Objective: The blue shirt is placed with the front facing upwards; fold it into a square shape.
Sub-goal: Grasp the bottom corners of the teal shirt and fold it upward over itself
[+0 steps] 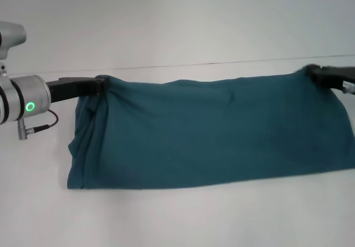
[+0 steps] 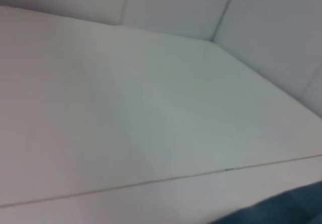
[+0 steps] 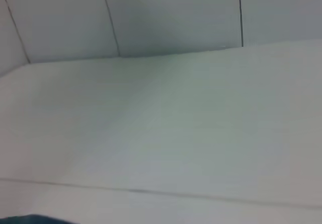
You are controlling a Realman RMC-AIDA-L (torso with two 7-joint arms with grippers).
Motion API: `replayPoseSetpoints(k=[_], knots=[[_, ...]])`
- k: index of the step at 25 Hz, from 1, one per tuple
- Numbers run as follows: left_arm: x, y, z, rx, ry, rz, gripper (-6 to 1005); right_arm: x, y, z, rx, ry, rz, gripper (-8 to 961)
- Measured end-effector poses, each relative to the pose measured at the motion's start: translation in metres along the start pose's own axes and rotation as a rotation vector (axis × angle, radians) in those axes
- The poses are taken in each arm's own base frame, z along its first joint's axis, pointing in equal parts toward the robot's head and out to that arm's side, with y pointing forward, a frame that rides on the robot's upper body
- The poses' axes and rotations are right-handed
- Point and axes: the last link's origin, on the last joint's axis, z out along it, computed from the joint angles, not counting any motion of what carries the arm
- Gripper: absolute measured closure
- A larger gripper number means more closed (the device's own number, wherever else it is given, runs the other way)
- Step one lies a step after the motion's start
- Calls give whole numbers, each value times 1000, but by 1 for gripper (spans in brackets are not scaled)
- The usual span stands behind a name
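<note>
Head view: both hands pinch blue shirt (image 1: 211, 136), print hidden.

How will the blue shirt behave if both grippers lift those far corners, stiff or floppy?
Probably floppy: the blue shirt already sags and wrinkles between the left gripper and the right gripper, each pinching a far corner. Its bunched left edge suggests that layers slip and fold over easily. It likely drags on the white table rather than sliding as one piece.
</note>
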Motion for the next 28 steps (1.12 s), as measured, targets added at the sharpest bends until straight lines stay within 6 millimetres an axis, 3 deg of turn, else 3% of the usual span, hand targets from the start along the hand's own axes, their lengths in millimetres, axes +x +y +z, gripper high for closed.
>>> replayPoseSetpoints(k=[11,21,25,28], knots=[[8,-8,4,85,54,-14,994,-28,7,20,36,-16,-67,886],[-14,-2,21,153,30,-20,994,-9,9,34,128,60,-71,872],[-18,-7,21,186,28,-33,887,-3,-3,30,232,58,-39,866],[-19,-13,17,210,46,-52,808,0,-11,25,285,45,-4,735]])
